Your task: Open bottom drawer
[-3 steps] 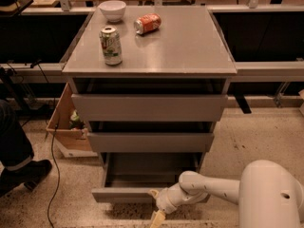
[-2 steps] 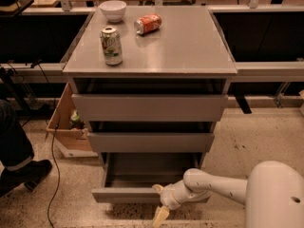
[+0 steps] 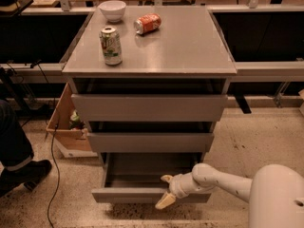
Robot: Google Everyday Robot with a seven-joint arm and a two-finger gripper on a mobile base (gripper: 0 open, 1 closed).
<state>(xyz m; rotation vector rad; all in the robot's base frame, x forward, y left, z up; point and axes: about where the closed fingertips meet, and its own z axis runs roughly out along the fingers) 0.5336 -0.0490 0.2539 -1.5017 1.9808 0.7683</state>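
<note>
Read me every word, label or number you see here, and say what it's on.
Upright green-and-white can: printing too blurred to read.
Tipped orange can: printing too blurred to read.
No text elsewhere; the claw, at the bottom drawer front, bears none.

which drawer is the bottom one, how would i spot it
Find the grey cabinet in the middle of the view. Of its three stacked drawers, the bottom drawer is the lowest, nearest the floor. It alone is pulled out enough to show its tray, with the gripper at its front edge.
</note>
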